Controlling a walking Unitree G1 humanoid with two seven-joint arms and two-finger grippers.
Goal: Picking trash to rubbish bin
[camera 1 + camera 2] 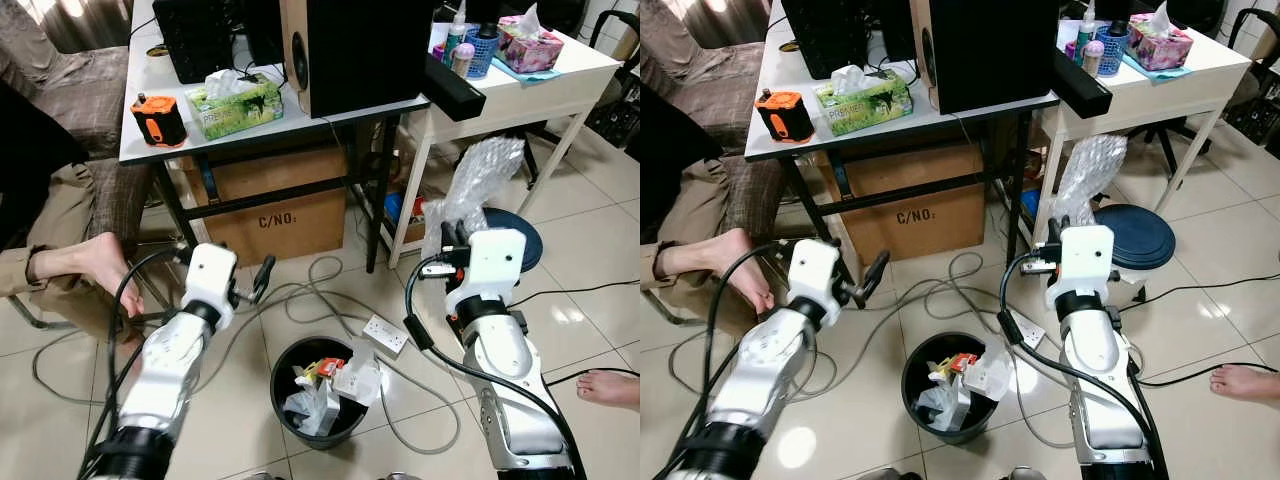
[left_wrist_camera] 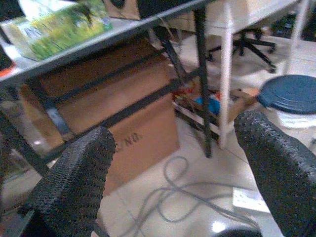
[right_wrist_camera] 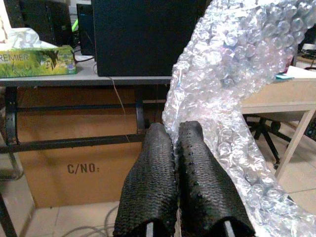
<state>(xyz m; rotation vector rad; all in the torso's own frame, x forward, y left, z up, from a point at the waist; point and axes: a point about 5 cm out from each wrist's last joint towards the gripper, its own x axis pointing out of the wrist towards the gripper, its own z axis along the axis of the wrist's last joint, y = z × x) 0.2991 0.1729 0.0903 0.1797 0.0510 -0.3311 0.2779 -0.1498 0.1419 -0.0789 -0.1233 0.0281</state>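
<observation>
Right gripper [image 3: 173,143] pinched tight on a sheet of bubble wrap [image 1: 478,180], fingers pressed together with the plastic caught between them, held up in the air near the white table [image 1: 560,85] and over the round blue stool [image 1: 525,235]. Bubble wrap billowing up and beside the fingers, clear of the table's front edge, well off the floor.

Left gripper [image 1: 262,278] spread wide and holding nothing, its two black fingers [image 2: 74,182] far apart, raised over the tiled floor [image 1: 590,260] before the grey desk [image 1: 140,110].

Black rubbish bin [image 1: 283,380] standing on the floor between the two arms, already stuffed with white plastic and a red-and-yellow wrapper. Grey cables and a white power strip [image 1: 385,335] lying just beside the bin.

Cardboard box [image 1: 285,205] marked "C/NO:" tucked under the desk. Green tissue box [image 1: 235,105] and an orange tape measure [image 1: 160,120] near the desk's front edge. Bare foot of a person [image 1: 95,262] beside the left arm; another bare foot [image 1: 608,386] at the floor's right edge.
</observation>
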